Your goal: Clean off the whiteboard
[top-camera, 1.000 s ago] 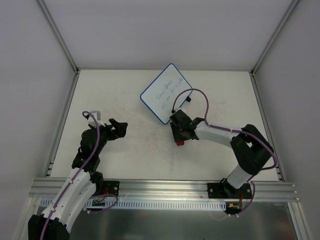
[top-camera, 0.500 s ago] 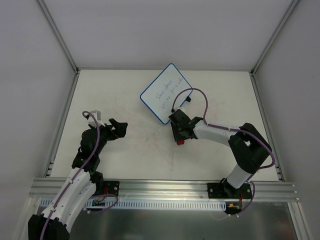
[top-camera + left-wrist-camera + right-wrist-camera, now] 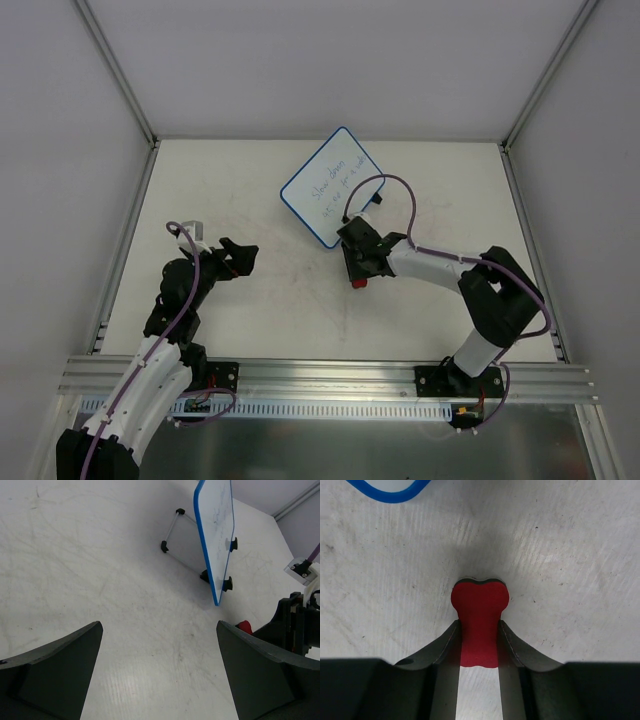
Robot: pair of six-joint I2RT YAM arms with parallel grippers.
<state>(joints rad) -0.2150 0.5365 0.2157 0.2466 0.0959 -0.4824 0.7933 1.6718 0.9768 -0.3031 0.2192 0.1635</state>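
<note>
Right gripper [image 3: 479,630] was clamped on the narrow waist of a red bone-shaped eraser [image 3: 480,600], low over the bench [image 3: 250,180] just nearer than the whiteboard [image 3: 332,187]. The board stood propped at a tilt towards the bench's far edge, a little right of centre. Two lines of handwriting on it were unwiped, so the erasing itself appeared not yet begun: tool in hand, every stroke left to do. Left gripper [image 3: 238,257] hovered with its jaws wide apart and nothing in them near the left edge, well clear of the board. A thin wire prop [image 3: 172,527] behind the board and small black feet [image 3: 227,584] on its lower edge looked liable to slide under pressure; nothing lay between eraser and board.
</note>
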